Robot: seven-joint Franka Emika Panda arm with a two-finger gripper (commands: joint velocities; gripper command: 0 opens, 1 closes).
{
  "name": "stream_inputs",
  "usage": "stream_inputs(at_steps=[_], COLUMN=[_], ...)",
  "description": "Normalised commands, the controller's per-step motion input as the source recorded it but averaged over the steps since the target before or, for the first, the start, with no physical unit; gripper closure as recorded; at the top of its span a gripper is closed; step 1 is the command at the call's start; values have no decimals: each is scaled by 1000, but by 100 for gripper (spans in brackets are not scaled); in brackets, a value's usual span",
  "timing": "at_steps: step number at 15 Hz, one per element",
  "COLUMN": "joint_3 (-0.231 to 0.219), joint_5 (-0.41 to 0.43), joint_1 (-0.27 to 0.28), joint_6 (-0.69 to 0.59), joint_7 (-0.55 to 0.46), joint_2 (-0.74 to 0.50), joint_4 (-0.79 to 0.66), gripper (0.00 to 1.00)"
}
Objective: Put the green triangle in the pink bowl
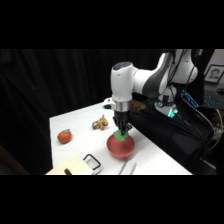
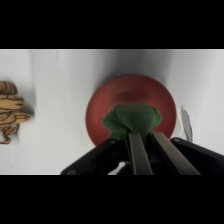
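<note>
Gripping the green triangle, the gripper hangs directly above the pink bowl, its 2 fingers closed on the piece. From the wrist, the green triangle sits at the fingertips, in front of the bowl's reddish inside, with the bowl's rim showing around it on 3 sides; whether the piece touches the bowl cannot be told. From the side, the green piece shows just over the bowl's upper edge. On the white table, a tan striped toy figure lies near the bowl toward the far edge, and an orange-red fruit sits well apart. Metal tongs lie just beside the bowl at the near edge, next to a black clip-like loop on a pale yellow board.
</note>
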Motion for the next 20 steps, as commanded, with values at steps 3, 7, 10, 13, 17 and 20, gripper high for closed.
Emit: stream_inputs(at_steps=[3,7,10,13,17,20], joint_3=[11,5,-21,-56,-70,-72], joint_5=[-106,-66,-85,-118,-123,-134], joint_1=[38,39,48,66,78,94], joint_6=[305,224,193,145,105,54], joint_7=[105,84,94,131,127,129], joint_2=[134,127,105,100,65,-14], joint_4=[-14,18,47,81,79,42], gripper=[95,95,95,61,30,7])
